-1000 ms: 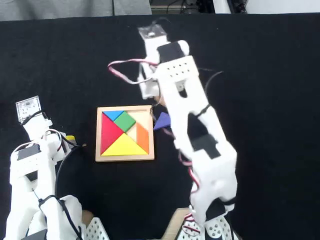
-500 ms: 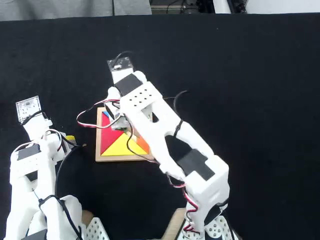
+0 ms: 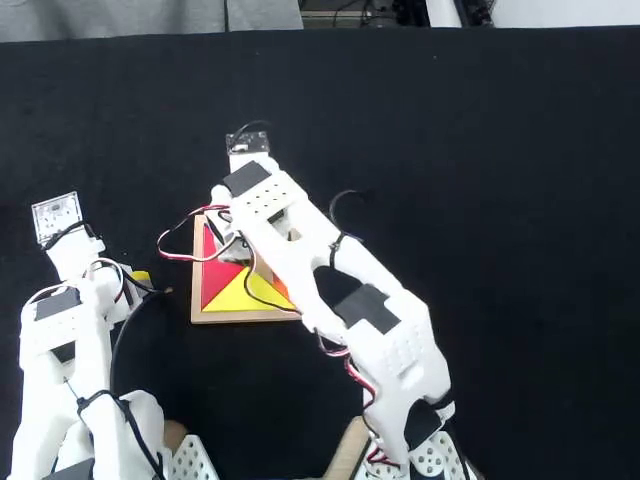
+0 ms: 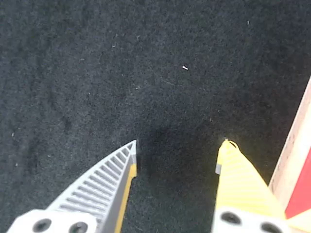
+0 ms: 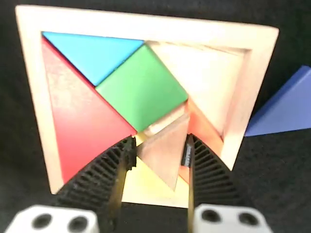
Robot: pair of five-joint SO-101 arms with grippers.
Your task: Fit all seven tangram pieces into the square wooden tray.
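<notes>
High view first: the right arm (image 3: 300, 250) stretches over the square wooden tray (image 3: 230, 317), covering most of it, with the big red triangle (image 3: 212, 270) and yellow triangle (image 3: 235, 293) peeking out; the left arm (image 3: 70, 320) sits off to one side of the tray. Left wrist view: the left gripper (image 4: 179, 143) hangs over black cloth (image 4: 146, 58), fingers spread wide and holding nothing, just beside the tray's rim. Right wrist view: the right gripper (image 5: 159, 145) is clamped on a pale tan wooden triangle (image 5: 163, 160) above the tray, where a light blue triangle (image 5: 95, 53), green square (image 5: 141, 87) and orange piece (image 5: 204, 131) lie seated. A dark blue triangle (image 5: 286, 104) lies just outside the tray's rim.
</notes>
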